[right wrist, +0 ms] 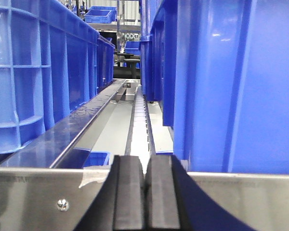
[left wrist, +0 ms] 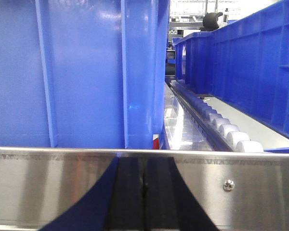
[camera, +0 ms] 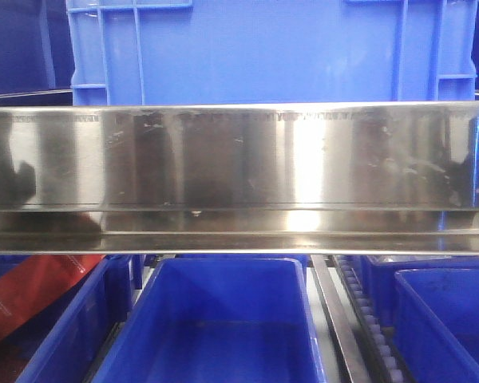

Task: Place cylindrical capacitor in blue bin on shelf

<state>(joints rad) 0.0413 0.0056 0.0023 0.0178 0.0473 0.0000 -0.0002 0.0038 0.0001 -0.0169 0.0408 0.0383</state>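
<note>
Front view: the shelf's [camera: 239, 171] shiny steel rail fills the middle, a big blue crate [camera: 271, 48] above it and an empty blue bin [camera: 215, 327] below; no arms visible here.

Left wrist: left end effector [left wrist: 143, 192] has its pads pressed together, nothing between them, right at the rail, roller track [left wrist: 216, 125] running alongside.

Right wrist: right end effector [right wrist: 145, 197] likewise closed, empty, facing a narrow gap between crates.

Can't spot the capacitor anywhere.

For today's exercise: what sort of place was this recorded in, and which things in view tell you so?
Probably a warehouse or factory parts store. A metal shelf with a shiny steel front rail carries rows of blue bins, with grey roller tracks between them, like a flow rack.
</note>
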